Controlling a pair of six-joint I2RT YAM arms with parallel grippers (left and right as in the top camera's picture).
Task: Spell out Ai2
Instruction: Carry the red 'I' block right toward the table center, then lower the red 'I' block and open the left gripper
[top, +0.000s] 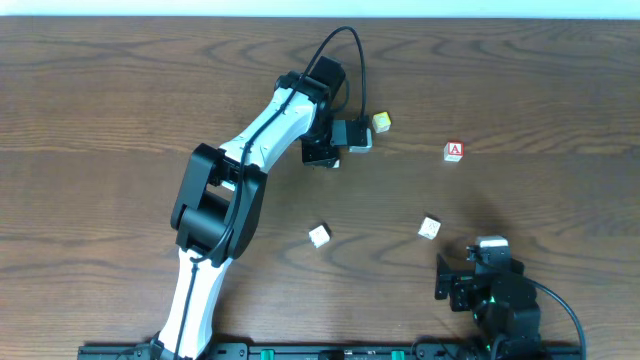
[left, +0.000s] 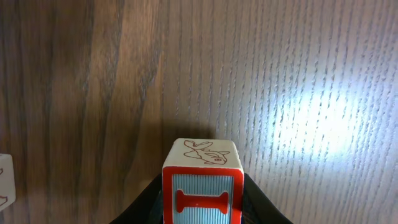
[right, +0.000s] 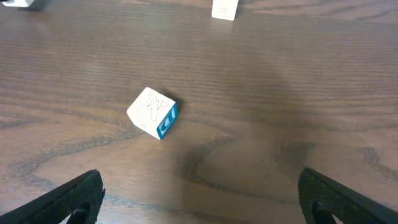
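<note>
We see the left hand (left: 202, 210) clamped on the I block (left: 202, 171). Its dark fingers (left: 144, 204) press against both sides of the cube at the bottom middle of the left wrist view. The cube's near face has a red frame around a red letter I on blue stripes, and its top face carries a line drawing of a fish. A shadow lies just beyond it on the wooden surface (left: 298, 74); we cannot tell whether the cube touches the wood. Another pale block (left: 4, 180) peeks in at the left edge.

From overhead, the left arm (top: 270, 120) reaches to the upper middle of the frame. A yellow-edged block (top: 381, 122) sits just right of its tip. The A block (top: 454, 151) lies farther right, well apart. A white block (top: 319, 235) rests below, near the centre.

The right hand (right: 199, 202) sits at the lower right with its fingers (right: 74, 198) spread wide, gripping nothing. A blue-edged block (right: 153, 112) lies tilted ahead of it.
</note>
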